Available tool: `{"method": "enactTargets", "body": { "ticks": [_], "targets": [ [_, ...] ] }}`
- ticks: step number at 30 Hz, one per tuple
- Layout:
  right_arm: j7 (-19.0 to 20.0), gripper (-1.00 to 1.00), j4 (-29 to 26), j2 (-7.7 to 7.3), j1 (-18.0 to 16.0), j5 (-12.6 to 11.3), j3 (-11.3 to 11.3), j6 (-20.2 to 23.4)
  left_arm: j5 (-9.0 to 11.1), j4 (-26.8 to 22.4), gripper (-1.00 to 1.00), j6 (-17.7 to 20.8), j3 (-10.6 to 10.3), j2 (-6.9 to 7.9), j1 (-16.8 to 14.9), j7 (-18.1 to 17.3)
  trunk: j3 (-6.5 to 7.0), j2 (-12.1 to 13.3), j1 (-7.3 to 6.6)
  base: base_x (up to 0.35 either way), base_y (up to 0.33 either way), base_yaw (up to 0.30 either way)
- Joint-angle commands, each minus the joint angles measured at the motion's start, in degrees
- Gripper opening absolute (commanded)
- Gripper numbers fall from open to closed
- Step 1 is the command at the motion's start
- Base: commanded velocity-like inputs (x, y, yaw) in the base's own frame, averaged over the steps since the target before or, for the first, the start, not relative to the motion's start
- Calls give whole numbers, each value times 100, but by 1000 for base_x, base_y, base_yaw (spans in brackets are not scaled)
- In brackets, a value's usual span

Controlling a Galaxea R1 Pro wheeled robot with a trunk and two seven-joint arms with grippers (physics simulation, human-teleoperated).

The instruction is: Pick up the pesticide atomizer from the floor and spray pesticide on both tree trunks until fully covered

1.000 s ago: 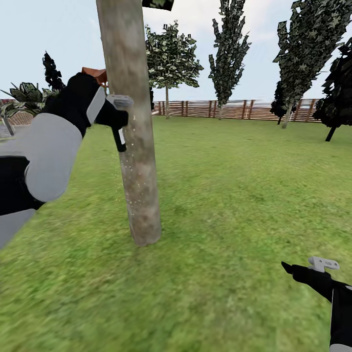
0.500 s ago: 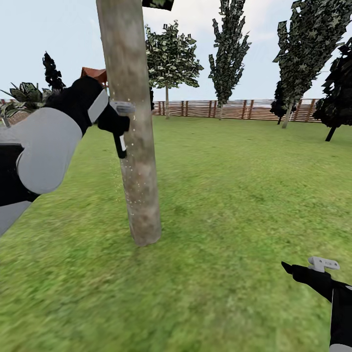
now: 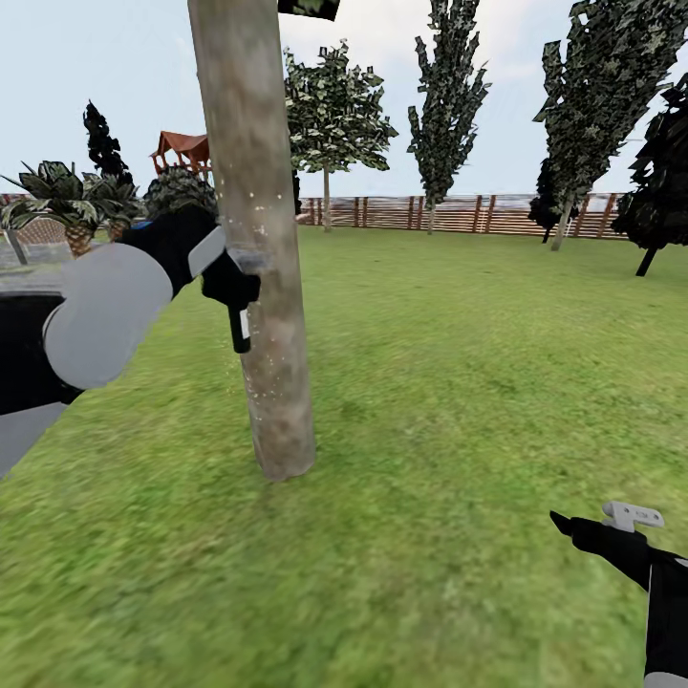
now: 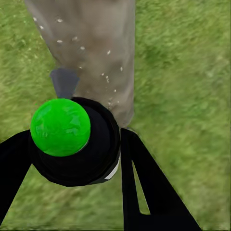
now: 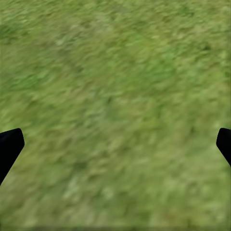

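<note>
Showing, head view: the left gripper (image 3: 234, 287) clenches the black pesticide atomizer (image 3: 239, 328) against the near tree trunk (image 3: 260, 239), on lawn (image 3: 459, 382); the right gripper (image 3: 597, 530) hangs low.
Left wrist view: fingers (image 4: 144, 187) grasp the green-capped atomizer (image 4: 72, 139) before the white-flecked trunk (image 4: 96, 43).
Right wrist view: fingertips (image 5: 9, 144) spread wide, released, over grass (image 5: 115, 115).

Grey rounded left arm (image 3: 100, 311) with black joints; black hand (image 3: 229, 282), grey bracket.
</note>
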Motion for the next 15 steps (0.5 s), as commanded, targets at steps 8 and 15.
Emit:
{"method": "enactTargets", "body": {
  "ticks": [8,15],
  "targets": [
    [0,100,0,-1,2,9,0,0,-9,28,-100,-237,-2,3,679,-1,1,-1,-1,0,0,0],
    [3,100,0,0,-1,9,0,0,-9,28,-100,-579,-2,118,1215,-5,1,-1,-1,0,0,0]
  ]
}}
